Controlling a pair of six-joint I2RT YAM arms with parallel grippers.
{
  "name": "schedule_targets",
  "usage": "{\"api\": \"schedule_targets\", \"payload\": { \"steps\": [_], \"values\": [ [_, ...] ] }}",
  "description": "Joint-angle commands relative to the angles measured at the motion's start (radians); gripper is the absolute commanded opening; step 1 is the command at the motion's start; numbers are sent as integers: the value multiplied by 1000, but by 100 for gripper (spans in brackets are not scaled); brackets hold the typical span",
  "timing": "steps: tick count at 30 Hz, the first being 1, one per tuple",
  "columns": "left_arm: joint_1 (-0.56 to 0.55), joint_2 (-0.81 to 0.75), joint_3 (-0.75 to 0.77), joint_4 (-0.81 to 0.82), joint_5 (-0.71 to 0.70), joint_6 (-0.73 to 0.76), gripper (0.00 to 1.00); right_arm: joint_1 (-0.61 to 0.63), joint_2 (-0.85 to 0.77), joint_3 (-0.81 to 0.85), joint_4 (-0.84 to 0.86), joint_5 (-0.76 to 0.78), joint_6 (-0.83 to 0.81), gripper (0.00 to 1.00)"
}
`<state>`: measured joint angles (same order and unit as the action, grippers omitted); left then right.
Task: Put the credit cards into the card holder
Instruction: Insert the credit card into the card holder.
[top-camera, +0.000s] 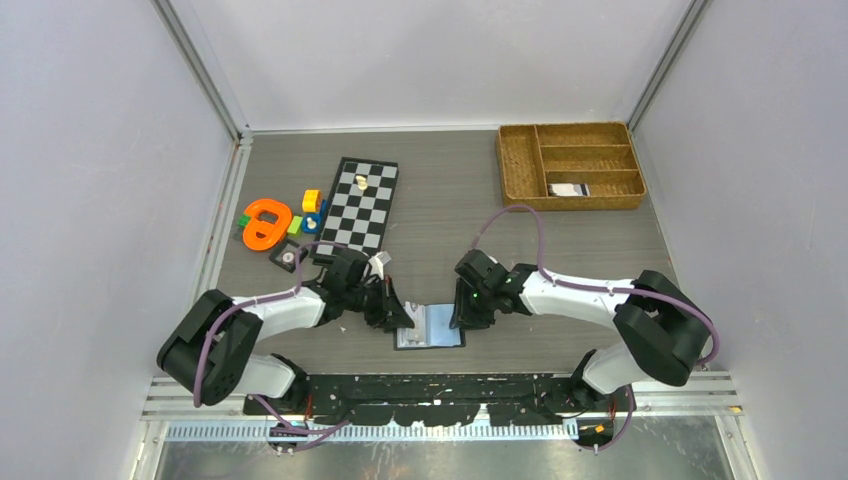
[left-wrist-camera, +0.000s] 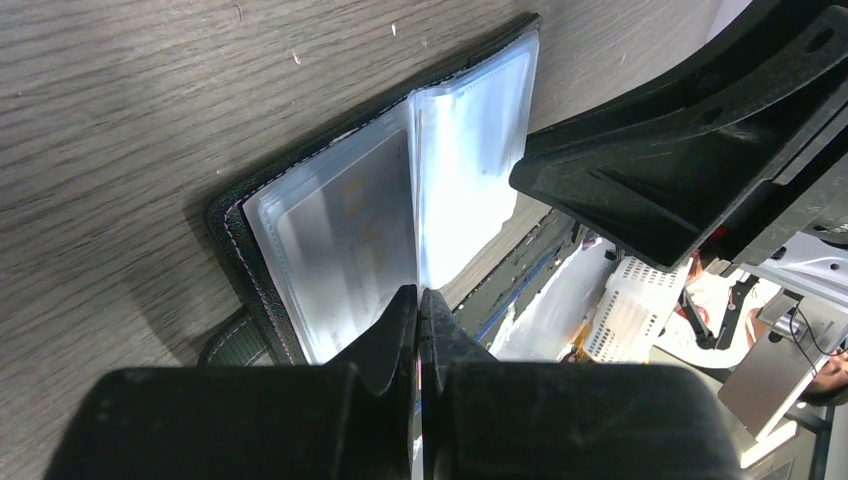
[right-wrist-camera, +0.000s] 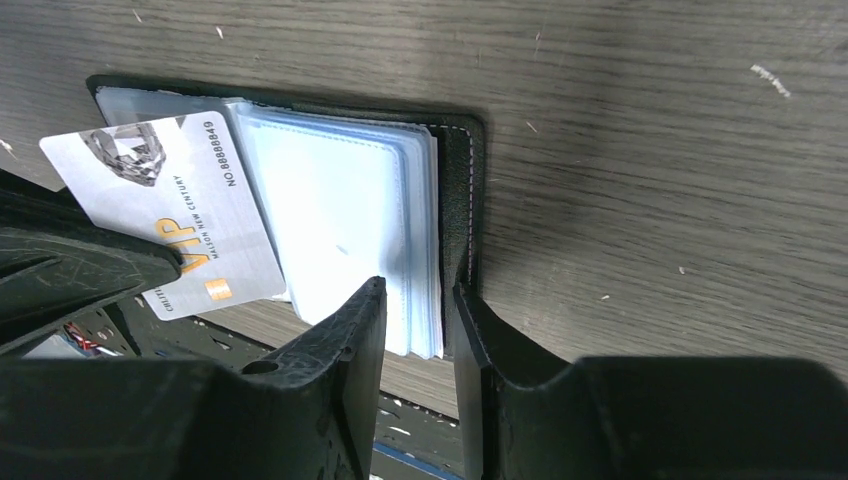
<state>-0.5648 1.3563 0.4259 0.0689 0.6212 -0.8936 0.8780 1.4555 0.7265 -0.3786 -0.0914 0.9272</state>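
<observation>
The black card holder (top-camera: 432, 328) lies open near the table's front edge, its clear bluish sleeves facing up (right-wrist-camera: 340, 215). My left gripper (top-camera: 406, 320) is shut on the edge of a whitish-grey credit card with gold VIP lettering (right-wrist-camera: 175, 210) and holds it over the holder's left page. In the left wrist view its jaws (left-wrist-camera: 418, 300) are pressed together at the sleeves, and a card shows dimly behind clear plastic (left-wrist-camera: 345, 235). My right gripper (right-wrist-camera: 420, 300), part open, straddles the sleeve stack and the right cover (right-wrist-camera: 465, 190). It also shows in the top view (top-camera: 461, 316).
A brown woven divided tray (top-camera: 520, 165) stands at the back right with another small card (top-camera: 568, 189) in its front compartment. A chessboard (top-camera: 362, 205) and orange and coloured toy pieces (top-camera: 268, 222) lie at the left. The table's front edge runs just below the holder.
</observation>
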Motion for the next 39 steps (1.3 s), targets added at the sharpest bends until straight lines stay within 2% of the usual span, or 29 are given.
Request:
{"api": "schedule_targets", "payload": {
  "steps": [1,15,28,39],
  "values": [
    [-6,-24,5,3,-7,1,0,7,10,-22,57,-16,12,36],
    [-77,59,-8,128,-61,-60,0,7,11,-97,162,-59,25,32],
    [-80,52,-57,120,-109,-67,0,6,-26,-127,234,-77,38,26],
    [-80,69,-59,112,-95,-43,0,6,-30,-141,270,-94,53,21]
  ]
}}
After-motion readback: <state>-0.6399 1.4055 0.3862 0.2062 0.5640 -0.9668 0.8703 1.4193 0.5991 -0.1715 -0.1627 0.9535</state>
